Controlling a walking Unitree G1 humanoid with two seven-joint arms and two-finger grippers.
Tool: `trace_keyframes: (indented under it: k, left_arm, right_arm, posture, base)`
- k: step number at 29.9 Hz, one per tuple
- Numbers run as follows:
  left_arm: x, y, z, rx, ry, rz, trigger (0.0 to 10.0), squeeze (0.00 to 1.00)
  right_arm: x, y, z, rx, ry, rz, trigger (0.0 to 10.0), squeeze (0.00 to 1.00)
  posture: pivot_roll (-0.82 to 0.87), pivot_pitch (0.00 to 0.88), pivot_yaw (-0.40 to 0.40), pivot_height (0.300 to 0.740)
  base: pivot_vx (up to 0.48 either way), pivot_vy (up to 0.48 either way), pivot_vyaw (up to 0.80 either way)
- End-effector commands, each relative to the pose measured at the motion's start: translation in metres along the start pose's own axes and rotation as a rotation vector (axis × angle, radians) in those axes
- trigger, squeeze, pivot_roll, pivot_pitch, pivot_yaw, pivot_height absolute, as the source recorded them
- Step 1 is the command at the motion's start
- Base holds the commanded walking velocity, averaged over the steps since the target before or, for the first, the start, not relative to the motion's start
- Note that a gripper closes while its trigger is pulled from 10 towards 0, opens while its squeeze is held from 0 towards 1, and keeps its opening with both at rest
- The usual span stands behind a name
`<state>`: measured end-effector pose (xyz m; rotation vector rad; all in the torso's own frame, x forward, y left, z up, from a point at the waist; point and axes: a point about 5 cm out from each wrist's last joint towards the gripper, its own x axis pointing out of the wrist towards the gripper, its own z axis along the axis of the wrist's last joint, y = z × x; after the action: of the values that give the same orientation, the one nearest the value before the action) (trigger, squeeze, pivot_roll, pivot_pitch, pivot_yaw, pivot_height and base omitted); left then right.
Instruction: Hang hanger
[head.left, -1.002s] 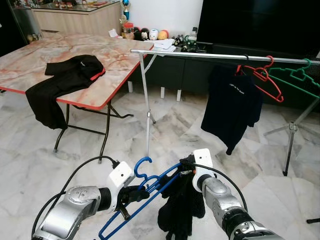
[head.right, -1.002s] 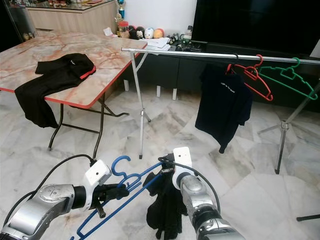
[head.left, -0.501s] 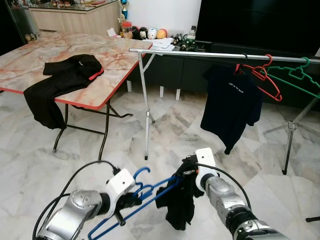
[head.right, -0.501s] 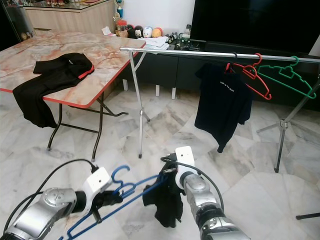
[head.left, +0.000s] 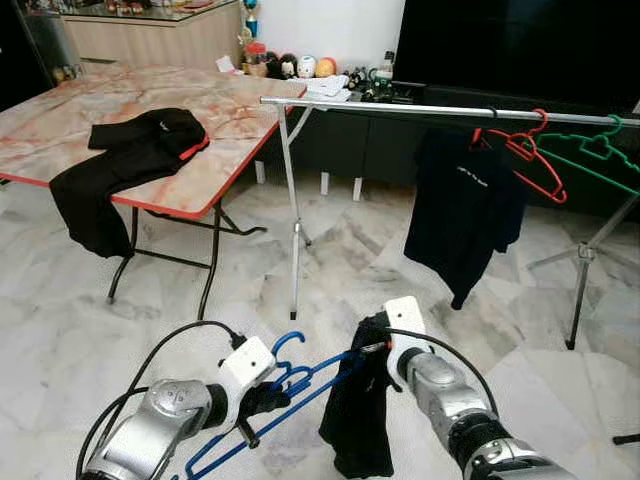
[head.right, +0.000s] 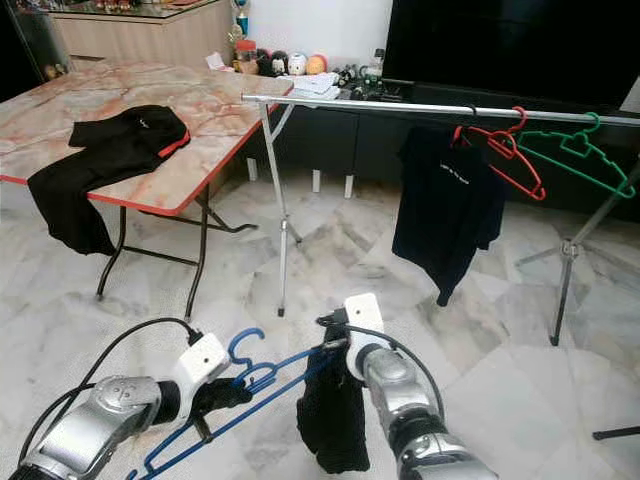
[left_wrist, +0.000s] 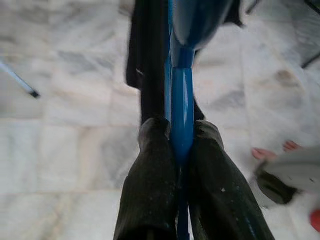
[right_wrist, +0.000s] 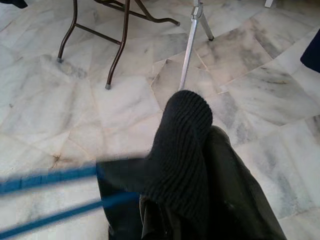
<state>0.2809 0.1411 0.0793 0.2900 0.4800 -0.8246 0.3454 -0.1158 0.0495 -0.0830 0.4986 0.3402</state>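
Observation:
A blue hanger (head.left: 300, 385) is held low in front of me, its hook (head.left: 285, 345) pointing up. My left gripper (head.left: 268, 400) is shut on the hanger's stem, and its two black fingers (left_wrist: 155, 185) clamp the blue bar (left_wrist: 182, 125) in the left wrist view. A black garment (head.left: 360, 420) hangs from the hanger's right end. My right gripper (head.left: 375, 345) is shut on that garment's top edge (right_wrist: 185, 145). Ahead stands a silver clothes rail (head.left: 400, 110) with a dark T-shirt (head.left: 462, 205), a red hanger (head.left: 525, 155) and a green hanger (head.left: 590, 155).
A marble-topped folding table (head.left: 70, 110) at the left carries black clothing (head.left: 125, 155) that drapes over its edge. The rail's tripod leg (head.left: 580, 260) stands at the right. A low cabinet with small toys (head.left: 300, 68) lines the back wall. Marble floor lies between me and the rail.
The hanger and black garment have shifted slightly between frames, the garment now hanging straighter and lower below my right gripper. Both grippers keep their hold. The camera view shifted slightly.

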Motion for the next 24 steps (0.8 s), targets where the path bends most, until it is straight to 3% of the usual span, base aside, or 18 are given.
trace_keyframes:
  k: [1,9,13,16,24]
  left_arm:
    - [-0.002,0.011,0.004,0.002,-0.024,0.068,10.0,0.0]
    - [0.002,0.007,0.01,-0.013,-0.06,0.055,10.0,0.0]
    - [0.003,0.007,0.01,-0.011,-0.061,0.05,10.0,0.0]
    - [0.003,0.007,0.009,-0.011,-0.062,0.051,10.0,0.0]
    - [0.005,0.009,0.011,-0.009,-0.072,0.064,10.0,0.0]
  right_arm:
    - [0.001,0.003,0.012,0.003,-0.037,0.011,10.0,0.0]
    - [0.003,0.013,0.018,0.011,-0.063,0.086,10.0,0.0]
    - [0.003,0.018,0.032,-0.067,-0.106,0.186,10.0,0.0]
    - [0.002,0.017,0.033,-0.071,-0.103,0.198,10.0,0.0]
    - [-0.004,0.028,0.051,-0.107,-0.138,0.412,10.0,0.0]
  posture:
    - [0.13,0.048,-0.011,0.74]
    - [0.12,0.049,-0.008,0.74]
    - [0.12,0.048,-0.008,0.74]
    - [0.12,0.047,-0.009,0.74]
    - [0.11,0.051,-0.004,0.74]
  base:
    - [0.0,0.0,0.0]
    - [0.0,0.0,0.0]
    - [0.0,0.0,0.0]
    - [0.0,0.0,0.0]
    - [0.0,0.0,0.0]
